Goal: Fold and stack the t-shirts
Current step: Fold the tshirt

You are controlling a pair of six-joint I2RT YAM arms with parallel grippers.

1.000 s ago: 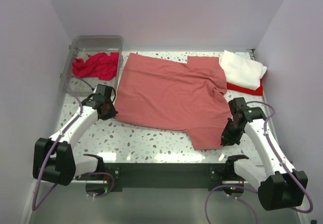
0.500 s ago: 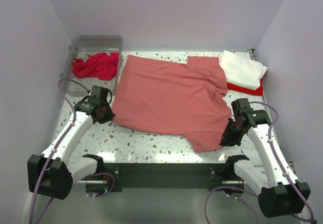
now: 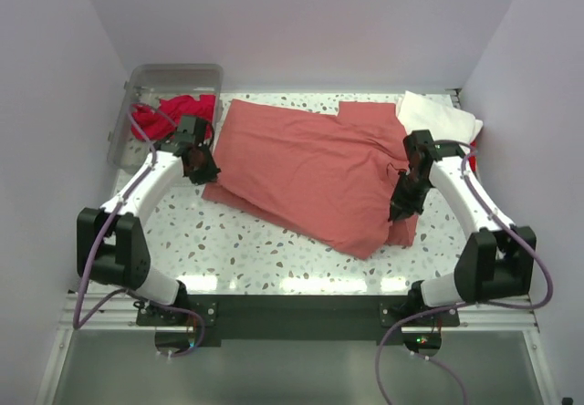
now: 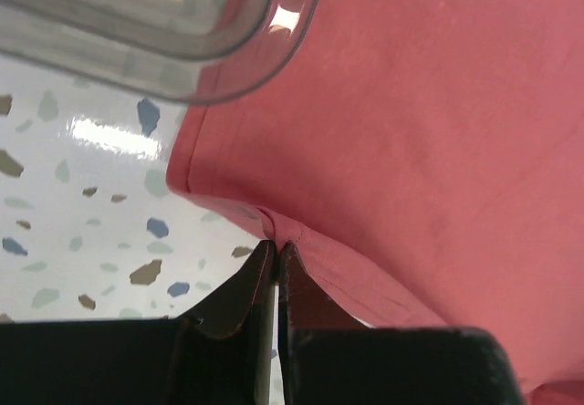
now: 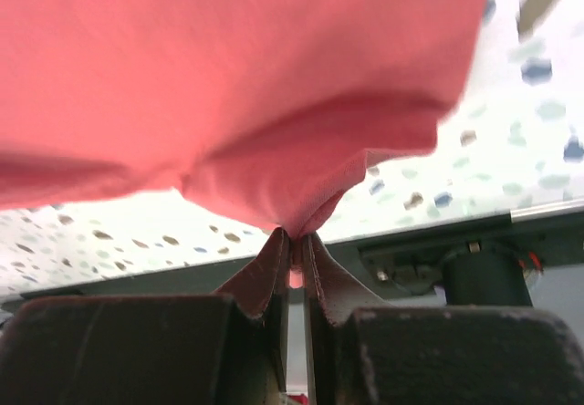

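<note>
Here,
- The large faded coral-red cotton t-shirt point(image 3: 310, 163) lies spread across the middle of the speckled white terrazzo tabletop point(image 3: 255, 241). It is the landmark for everything below.
- The left gripper point(image 3: 203, 170) sits at that shirt's left edge. Its dark fingers are pressed together on a small pucker of the hem.
- In the left wrist view, the left gripper point(image 4: 276, 245) has its tips closed on the seamed edge of the shirt point(image 4: 438, 131). Around the pinch the cloth is lifted off the tabletop point(image 4: 73, 195).
- The right gripper point(image 3: 400, 210) is at the shirt's right side, over its near right part, pinching the fabric there.
- The right wrist view shows the right gripper point(image 5: 294, 236) clamped on a bunched fold of the shirt point(image 5: 228, 77). The cloth is drawn up clear of the tabletop point(image 5: 547, 86) and sags in a wide curve on either side of the pinch.
- Along its near side the shirt is doubled over itself in a slanting band that runs towards the right gripper.
- The clear rectangular plastic bin point(image 3: 173, 70) stands just beyond the shirt's far left corner. In the left wrist view, a rounded corner of the bin point(image 4: 182, 58) sits right beside the shirt's edge.
- A crumpled crimson t-shirt point(image 3: 160, 118) lies inside that bin, to the left of the coral shirt.
- A folded white t-shirt point(image 3: 436, 116) rests just off the coral shirt's far right corner.
</note>
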